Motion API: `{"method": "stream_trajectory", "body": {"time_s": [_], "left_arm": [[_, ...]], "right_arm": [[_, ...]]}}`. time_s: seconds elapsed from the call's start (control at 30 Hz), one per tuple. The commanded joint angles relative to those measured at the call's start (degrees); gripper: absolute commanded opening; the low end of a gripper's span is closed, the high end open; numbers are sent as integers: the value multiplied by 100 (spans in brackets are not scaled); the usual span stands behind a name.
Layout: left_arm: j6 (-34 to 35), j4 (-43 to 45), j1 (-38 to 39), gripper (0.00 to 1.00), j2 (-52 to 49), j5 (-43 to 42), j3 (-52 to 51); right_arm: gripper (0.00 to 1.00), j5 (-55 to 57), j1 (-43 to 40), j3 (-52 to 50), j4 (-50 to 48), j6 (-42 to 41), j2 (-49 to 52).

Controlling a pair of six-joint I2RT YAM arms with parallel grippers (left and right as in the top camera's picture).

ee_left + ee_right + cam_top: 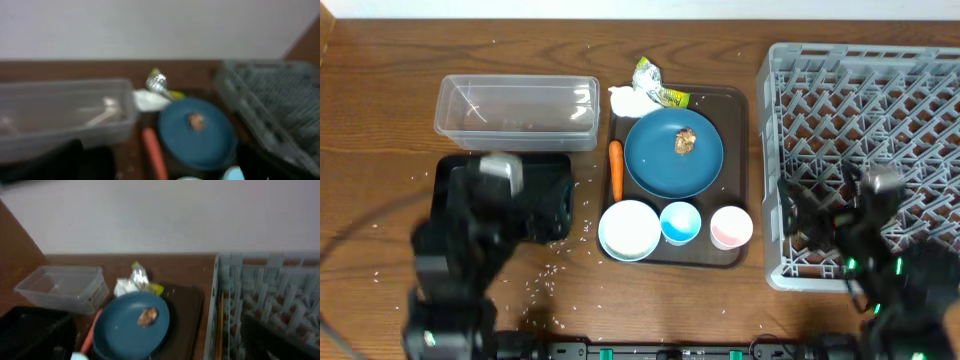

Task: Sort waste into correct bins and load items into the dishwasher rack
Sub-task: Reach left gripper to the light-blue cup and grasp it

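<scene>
At the far left the clear tub (518, 112) lies along the far side of the table (380, 110), with bare wood open to its left. Just nearer sits the black tray (558, 195), mostly covered by the blurred left arm (460, 250). The left gripper (500, 178) hangs over the tray's far edge, and its fingers are open. Rice grains (552, 270) are scattered on the wood by the tray's near right corner. A narrow strip of table separates both bins from the brown serving tray (738, 150). At its far left corner the tissue (626, 100) touches the wrapper (656, 88), which reaches past the far rim. The carrot (616, 168) lies along the left rim, just beside the blue plate (655, 165), which carries the brown lump (685, 141). Along the near edge the white bowl (629, 229), blue cup (680, 222) and pink-lined cup (731, 227) stand close together in a row. A slim gap separates the serving tray from the rack (865, 100), which runs off the right of our view. The blurred right arm (910, 280) rises over its near part. The right gripper (876, 190) is above the grid, and its fingers are open.
</scene>
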State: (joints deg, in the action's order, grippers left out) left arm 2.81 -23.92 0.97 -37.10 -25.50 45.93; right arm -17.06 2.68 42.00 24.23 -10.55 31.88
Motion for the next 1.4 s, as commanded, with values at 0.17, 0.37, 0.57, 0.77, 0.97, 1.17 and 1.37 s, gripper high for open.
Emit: {"method": "stream_trajectory", "body": {"time_s": [0.17,0.37,0.57,0.77,0.97,1.17,1.37], "left_arm": [[474,-1178,11,98,-2291,-1923,2500],[957,-1447,166,98,-2857,-2282,2544],[603,-2653,1340,98,-3491,-844,2544],[643,-2697,3095,100,-4242,1342,2544],[957,-2555,4033,80,-5327,2358,2544],[1049,-2135,4131,61,-6072,2356,2544],[1062,-1867,4133,32,-6288,2100,2544]], "right_arm": [[99,9,35,3049,2326,697,3032],[99,-28,-20,3606,2903,468,3877],[99,186,-503,3604,3077,-278,4015],[99,192,-774,3600,3303,-363,4013],[99,205,-802,3600,3512,-363,4013],[99,208,-802,3600,3663,-361,4013],[99,229,-802,3598,3733,-358,4013]]}}
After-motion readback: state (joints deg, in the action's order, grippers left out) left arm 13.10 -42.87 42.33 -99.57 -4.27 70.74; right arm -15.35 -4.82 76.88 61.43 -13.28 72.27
